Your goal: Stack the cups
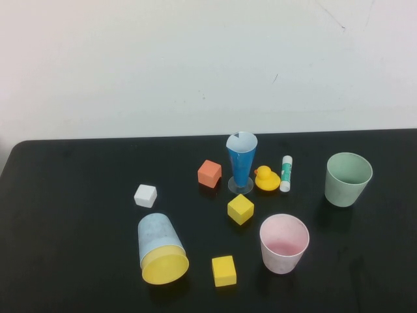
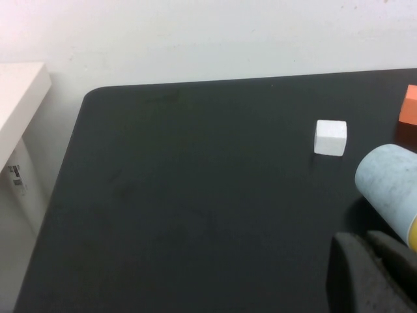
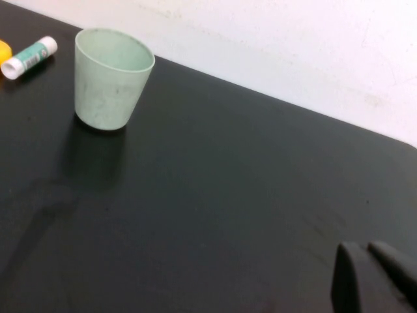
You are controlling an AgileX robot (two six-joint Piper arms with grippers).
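Observation:
The pale light blue cup (image 1: 158, 233) lies on its side at the front left of the black table (image 1: 71, 215). The yellow cup (image 1: 165, 268) sits nested in it, its rim sticking out toward the front. Both also show in the left wrist view, the blue cup (image 2: 389, 189) and a sliver of the yellow cup (image 2: 413, 233). My left gripper (image 2: 363, 240) is shut and empty, held well above the table, away from the stacked cups. My right gripper (image 3: 361, 248) is shut and empty, over bare table well apart from the cups. Neither gripper shows in the high view.
A pink cup (image 1: 284, 242) stands at the front right and a pale green cup (image 1: 348, 178) at the far right. In the middle stand a dark blue cone glass (image 1: 241, 160), an orange cube (image 1: 209, 173), a rubber duck (image 1: 266, 178), a glue stick (image 1: 286, 173), a white cube (image 1: 145, 195) and two yellow cubes (image 1: 240, 208).

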